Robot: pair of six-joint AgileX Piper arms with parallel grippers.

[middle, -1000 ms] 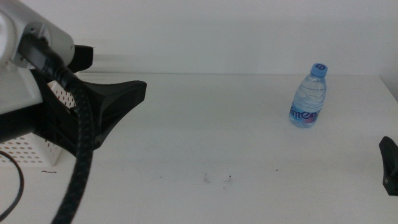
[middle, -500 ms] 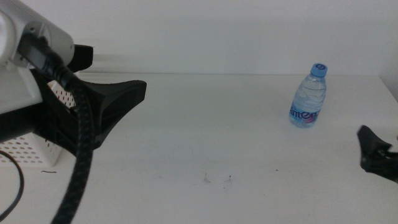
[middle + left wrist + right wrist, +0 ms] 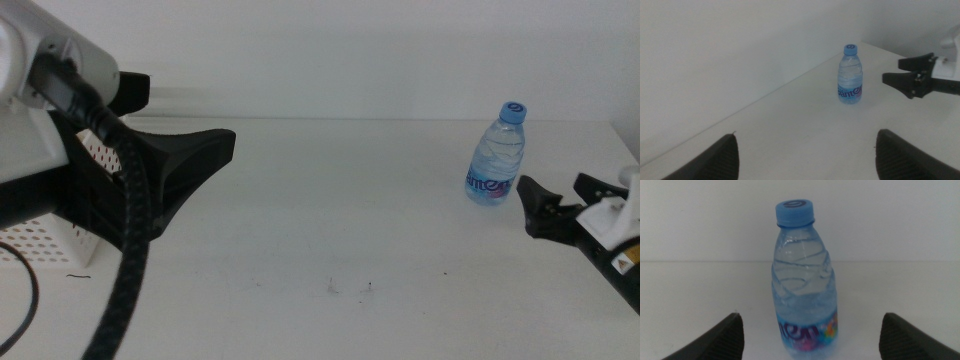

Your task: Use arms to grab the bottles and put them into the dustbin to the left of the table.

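Clear bottle (image 3: pixel 497 155) stands upright just ahead of the right gripper (image 3: pixel 548 200), which has advanced with jaws wide. Grasp is imminent; left gripper (image 3: pixel 190 160) waits, spread wide.

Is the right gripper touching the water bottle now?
Apart. In the middle view, white table shows between the open right gripper and the water bottle.

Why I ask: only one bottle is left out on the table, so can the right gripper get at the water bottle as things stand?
Probably yes. The right gripper is open, just beside the upright water bottle, which the right wrist view shows centred between its jaws. Nothing stands between them on the table.
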